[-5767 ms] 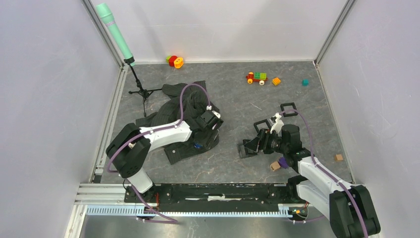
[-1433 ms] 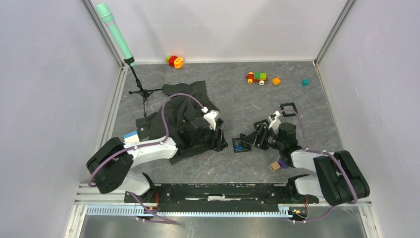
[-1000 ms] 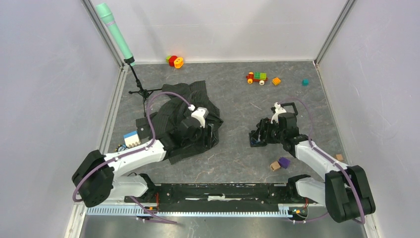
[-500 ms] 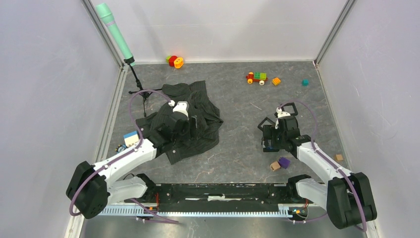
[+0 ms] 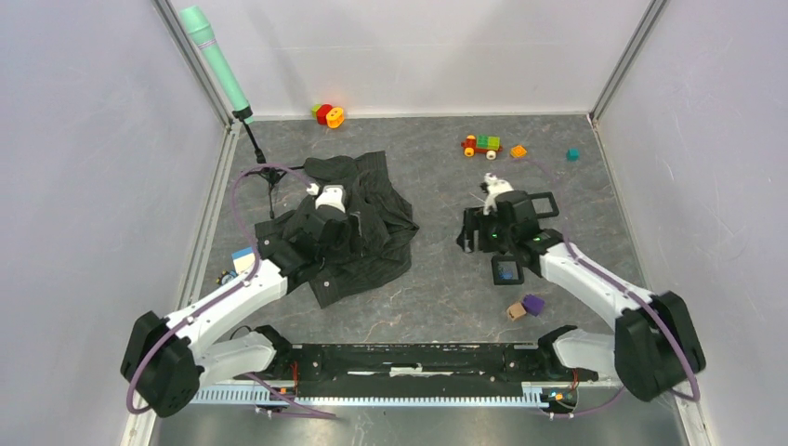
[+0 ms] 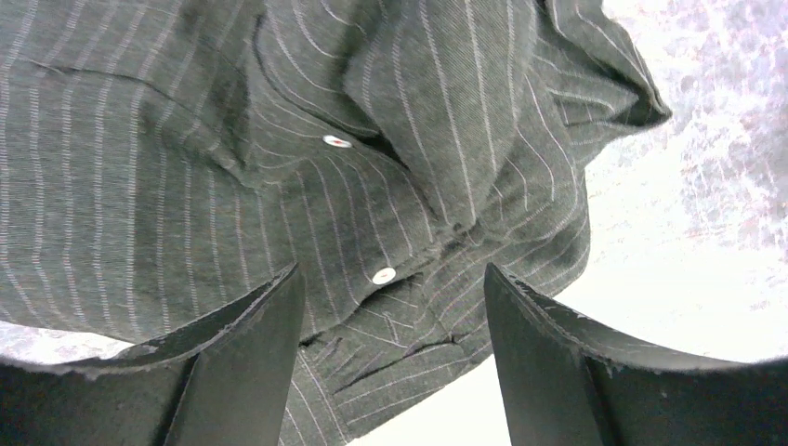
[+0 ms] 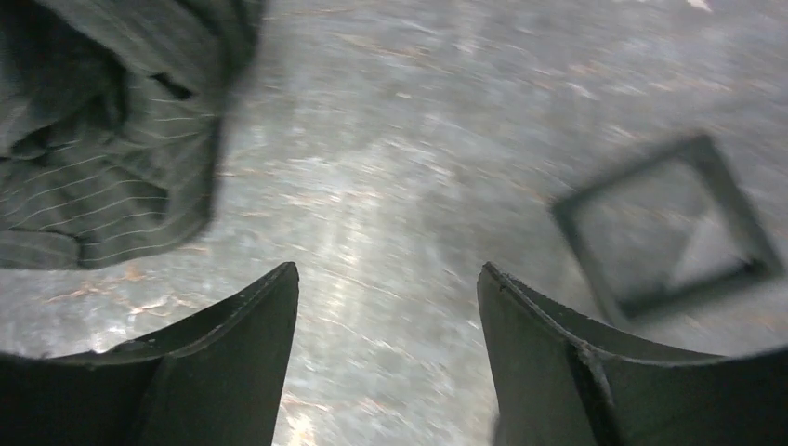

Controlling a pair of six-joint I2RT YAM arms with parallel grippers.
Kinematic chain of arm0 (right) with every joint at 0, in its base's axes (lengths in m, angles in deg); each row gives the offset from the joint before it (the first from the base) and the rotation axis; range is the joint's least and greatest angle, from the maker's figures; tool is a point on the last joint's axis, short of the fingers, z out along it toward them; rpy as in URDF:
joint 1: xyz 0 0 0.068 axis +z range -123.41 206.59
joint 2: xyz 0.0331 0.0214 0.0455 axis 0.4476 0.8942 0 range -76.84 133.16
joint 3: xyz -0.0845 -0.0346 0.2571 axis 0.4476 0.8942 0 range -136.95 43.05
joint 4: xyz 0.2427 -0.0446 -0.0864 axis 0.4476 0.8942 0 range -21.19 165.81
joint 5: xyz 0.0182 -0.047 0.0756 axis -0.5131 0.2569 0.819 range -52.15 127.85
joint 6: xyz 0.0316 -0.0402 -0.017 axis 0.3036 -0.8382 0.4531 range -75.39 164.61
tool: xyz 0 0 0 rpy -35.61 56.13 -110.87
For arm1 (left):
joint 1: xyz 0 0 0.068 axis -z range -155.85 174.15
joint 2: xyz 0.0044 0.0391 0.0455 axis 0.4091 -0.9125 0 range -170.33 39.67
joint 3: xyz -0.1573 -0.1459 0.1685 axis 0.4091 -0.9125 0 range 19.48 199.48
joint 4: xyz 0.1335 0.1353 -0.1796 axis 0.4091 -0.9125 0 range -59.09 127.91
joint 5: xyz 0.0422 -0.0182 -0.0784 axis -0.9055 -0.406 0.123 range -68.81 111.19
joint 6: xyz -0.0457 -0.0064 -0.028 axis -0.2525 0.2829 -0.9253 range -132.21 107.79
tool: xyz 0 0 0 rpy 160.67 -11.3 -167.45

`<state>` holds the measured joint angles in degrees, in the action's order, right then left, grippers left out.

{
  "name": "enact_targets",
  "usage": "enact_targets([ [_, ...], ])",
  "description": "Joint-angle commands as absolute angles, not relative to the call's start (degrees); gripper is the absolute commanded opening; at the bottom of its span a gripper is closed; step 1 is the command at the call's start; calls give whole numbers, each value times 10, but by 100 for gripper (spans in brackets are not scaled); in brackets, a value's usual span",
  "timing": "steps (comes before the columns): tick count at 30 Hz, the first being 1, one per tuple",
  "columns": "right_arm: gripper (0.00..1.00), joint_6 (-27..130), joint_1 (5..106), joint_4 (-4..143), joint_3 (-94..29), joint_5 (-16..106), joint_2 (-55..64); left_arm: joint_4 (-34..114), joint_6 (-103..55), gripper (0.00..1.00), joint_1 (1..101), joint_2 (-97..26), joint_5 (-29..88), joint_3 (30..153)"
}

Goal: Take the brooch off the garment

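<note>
The left gripper [image 6: 395,307] hangs open over the pinstriped shirt [image 6: 186,158] at left, and the right gripper [image 7: 386,288] is open and empty above the table [image 5: 437,297], with the dark-blue brooch [image 5: 506,271] lying just nearer.

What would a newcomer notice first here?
The crumpled pinstriped garment lies left of centre, with the open left gripper hovering over its buttons. Right of centre, a small dark-blue thing, likely the brooch, lies inside a black square frame, near the open right gripper.
</note>
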<state>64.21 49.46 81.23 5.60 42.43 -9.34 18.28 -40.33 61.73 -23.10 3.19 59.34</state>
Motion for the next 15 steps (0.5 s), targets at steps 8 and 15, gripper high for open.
enact_targets([
  [8, 65, 694, 603, 494, -53, 507, 141, 257, -424, 77, 524, -224, 150, 587],
  [15, 54, 707, 629, 456, -148, 537, 284, 272, -425, 76, 501, -256, 193, 645],
])
